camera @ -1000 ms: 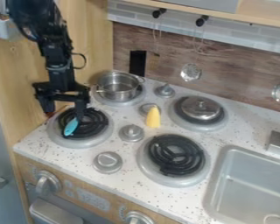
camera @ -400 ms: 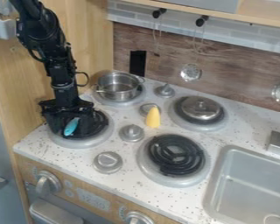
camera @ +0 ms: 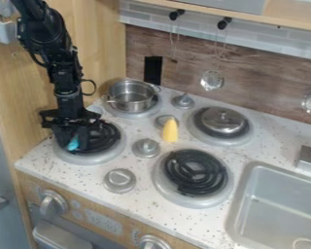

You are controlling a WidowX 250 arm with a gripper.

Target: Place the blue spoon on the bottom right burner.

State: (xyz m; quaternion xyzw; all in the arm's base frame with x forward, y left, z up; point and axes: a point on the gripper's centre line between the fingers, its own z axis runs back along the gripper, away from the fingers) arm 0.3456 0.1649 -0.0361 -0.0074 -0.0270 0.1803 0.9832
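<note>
Low over the near-left burner hangs the black gripper (camera: 72,138), in the camera view's left part. The blue spoon (camera: 74,143) is at that burner, partly covered by the gripper; whether it is held is unclear. To the right, the bottom right burner (camera: 196,172) has a bare black coil in a grey ring.
A metal pot (camera: 130,97) stands on the back-left burner and a metal lid (camera: 223,120) on the back-right one. Between the burners are a yellow object (camera: 170,131) and grey knobs (camera: 146,148). The sink (camera: 275,209) lies at right.
The gripper first came down and forward over the near-left burner. Since the last earlier frame it has narrowed around the blue spoon and covers more of it.
</note>
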